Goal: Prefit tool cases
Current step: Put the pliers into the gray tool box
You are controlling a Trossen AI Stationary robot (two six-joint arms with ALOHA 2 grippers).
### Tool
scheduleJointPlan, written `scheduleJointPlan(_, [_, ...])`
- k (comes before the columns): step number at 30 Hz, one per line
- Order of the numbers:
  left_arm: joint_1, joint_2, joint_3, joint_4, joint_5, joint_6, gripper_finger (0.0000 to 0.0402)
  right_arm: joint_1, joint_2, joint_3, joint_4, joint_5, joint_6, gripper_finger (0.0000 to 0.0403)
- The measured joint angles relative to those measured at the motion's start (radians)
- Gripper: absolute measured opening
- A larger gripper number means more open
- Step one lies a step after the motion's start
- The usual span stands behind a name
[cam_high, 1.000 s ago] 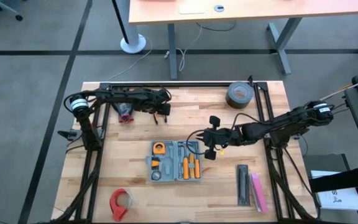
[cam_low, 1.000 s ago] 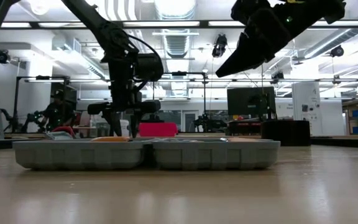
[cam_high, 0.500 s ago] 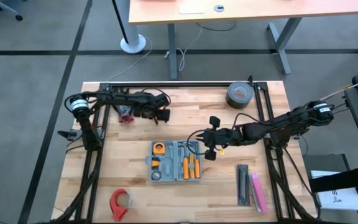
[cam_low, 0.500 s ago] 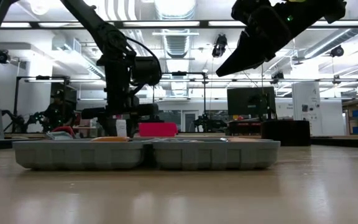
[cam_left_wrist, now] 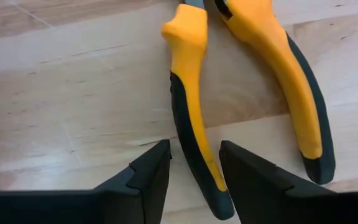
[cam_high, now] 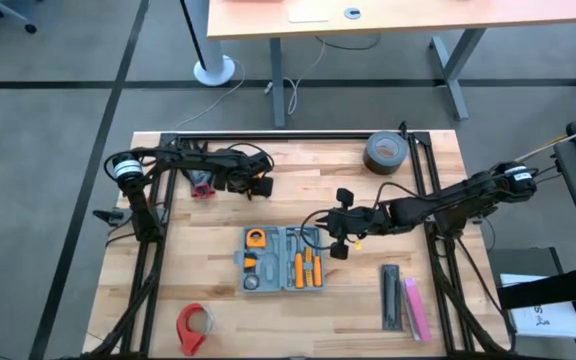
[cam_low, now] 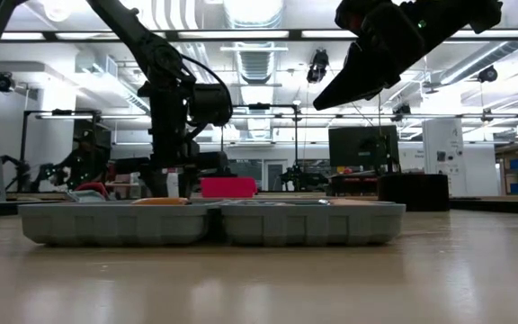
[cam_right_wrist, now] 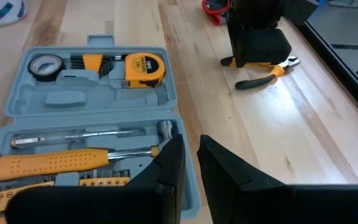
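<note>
Blue-grey plastic forms the tool case [cam_high: 284,259], which lies opened flat near the middle of the wooden table [cam_high: 218,220], both halves facing up; in the right wrist view we see its moulded tray holding a tape measure [cam_right_wrist: 145,64], a roll of tape [cam_right_wrist: 43,65] and an orange-handled hammer [cam_right_wrist: 61,164], with at least one slot still bare. We judge the case stiff and light, its smooth shell somewhat slippery, so it is best steadied at a rim or at the small handle bump rather than across the thin lid. Toward the far left of the table lie the pliers [cam_left_wrist: 244,81], hard steel under yellow and black rubber sleeves; we take them to be fairly heavy for their size, rigid, and easiest to hold by one sleeved handle, where the rubber gives friction. The left gripper [cam_left_wrist: 194,165] is lowered over them, its fingers part-way apart and straddling the end of one handle without yet pinching it. The right gripper [cam_right_wrist: 190,160] hovers just beside the case's right edge, fingers nearly together and holding nothing. Further out stand a grey tape roll [cam_high: 385,152], a red tape dispenser [cam_high: 194,325] and two narrow bars [cam_high: 404,298], black and pink.
</note>
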Motion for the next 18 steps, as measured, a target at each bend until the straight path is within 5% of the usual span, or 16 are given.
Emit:
scheduleJointPlan(13, [-0.011,-0.003,0.000,-0.001,0.048,-0.016,0.0038,0.009,0.000,0.000,0.000,0.000,0.004,0.0032])
scheduleJointPlan(18, [-0.022,-0.003,0.004,-0.004,0.086,-0.016,0.0037,0.013,0.000,0.000,-0.006,0.000,0.005,0.0032])
